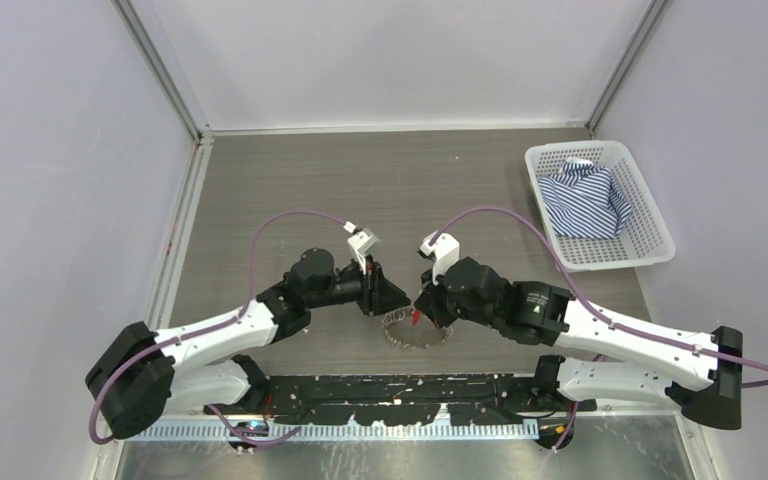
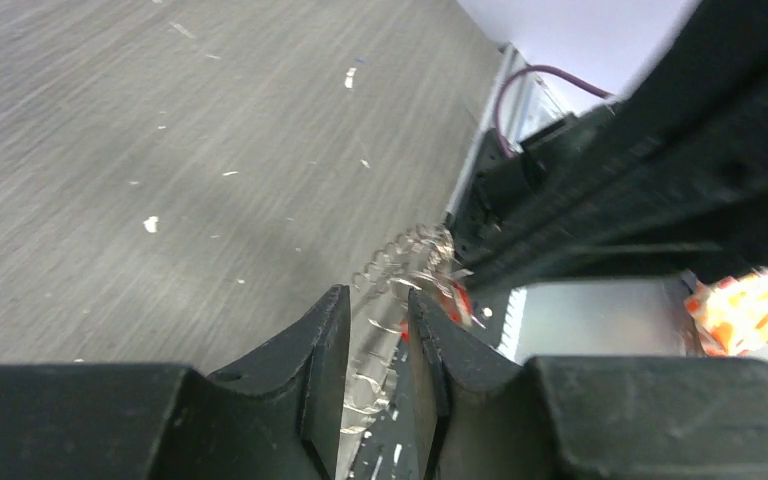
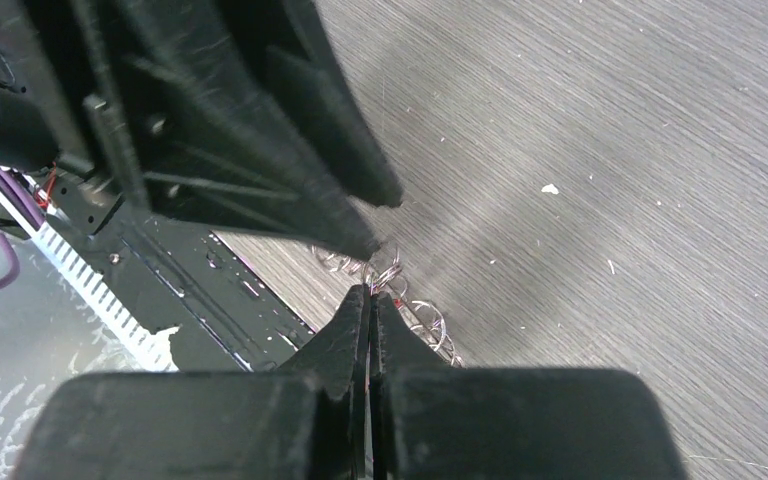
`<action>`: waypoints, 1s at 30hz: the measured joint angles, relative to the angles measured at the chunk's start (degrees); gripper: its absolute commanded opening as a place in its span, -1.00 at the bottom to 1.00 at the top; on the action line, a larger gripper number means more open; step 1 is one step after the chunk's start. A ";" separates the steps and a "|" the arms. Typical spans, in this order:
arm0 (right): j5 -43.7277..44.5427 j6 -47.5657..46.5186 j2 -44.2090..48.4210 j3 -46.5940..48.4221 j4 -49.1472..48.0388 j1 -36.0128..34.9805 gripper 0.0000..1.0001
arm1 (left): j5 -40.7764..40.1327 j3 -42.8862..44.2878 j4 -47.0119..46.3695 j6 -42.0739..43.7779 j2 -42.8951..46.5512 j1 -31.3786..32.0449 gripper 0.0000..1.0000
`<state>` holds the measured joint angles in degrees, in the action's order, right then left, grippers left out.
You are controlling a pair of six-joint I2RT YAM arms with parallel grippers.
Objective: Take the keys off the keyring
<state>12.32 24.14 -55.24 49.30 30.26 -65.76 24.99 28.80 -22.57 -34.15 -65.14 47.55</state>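
Note:
The keyring (image 1: 401, 341) is held up above the table just ahead of the arm bases, fringed with small silvery keys (image 1: 442, 337). My left gripper (image 1: 388, 305) reaches it from the left. In the left wrist view its jaws (image 2: 378, 305) stand narrow around the ring's rim, with silvery keys (image 2: 375, 352) between them. My right gripper (image 1: 420, 312) comes in from the right, and its fingers (image 3: 370, 292) are pressed together at the ring's edge. The red-headed key (image 1: 416, 318) sits at their tip and shows as a red speck (image 2: 457, 300) in the left wrist view.
A white plastic basket (image 1: 655, 222) with a blue-striped cloth (image 1: 585, 200) stands at the back right. The black base rail (image 1: 410, 392) runs in front of the ring at the near edge. Walls close in the table on the left, the back and the right.

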 measured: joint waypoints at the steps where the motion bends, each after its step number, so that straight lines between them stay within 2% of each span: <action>1: -0.24 0.00 0.00 0.00 0.02 0.24 -0.98 | 0.61 -0.50 -0.44 0.04 0.87 0.44 -0.39; 9: -3.56 -0.15 0.39 0.28 0.07 5.33 -0.98 | 0.85 -2.16 -0.59 1.53 3.80 3.61 -0.48; 14: -5.09 -1.11 0.15 2.36 -1.18 8.87 -0.98 | -7.93 -2.25 5.44 2.27 7.45 3.61 -0.60; 18: -10.58 0.20 -2.80 2.23 -5.68 8.26 -0.98 | -15.54 -2.60 9.55 1.36 10.56 3.61 -0.54; 21: -13.75 3.30 -6.64 -2.80 -12.20 4.98 -0.97 | -19.96 -4.02 11.69 -0.42 11.65 3.58 -0.30; 26: -17.11 10.05 -10.45 -15.98 -19.76 3.06 -0.98 | -21.94 -7.10 14.10 -5.25 10.27 3.54 -0.31; 30: -17.16 13.18 -12.04 -21.05 -21.94 3.34 -0.98 | -21.24 -10.03 13.64 -8.74 7.96 3.54 -0.31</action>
<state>-4.84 37.32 -67.29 28.25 8.32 -62.41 3.75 18.76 -8.93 -42.89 -57.19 51.09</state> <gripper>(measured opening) 0.021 0.346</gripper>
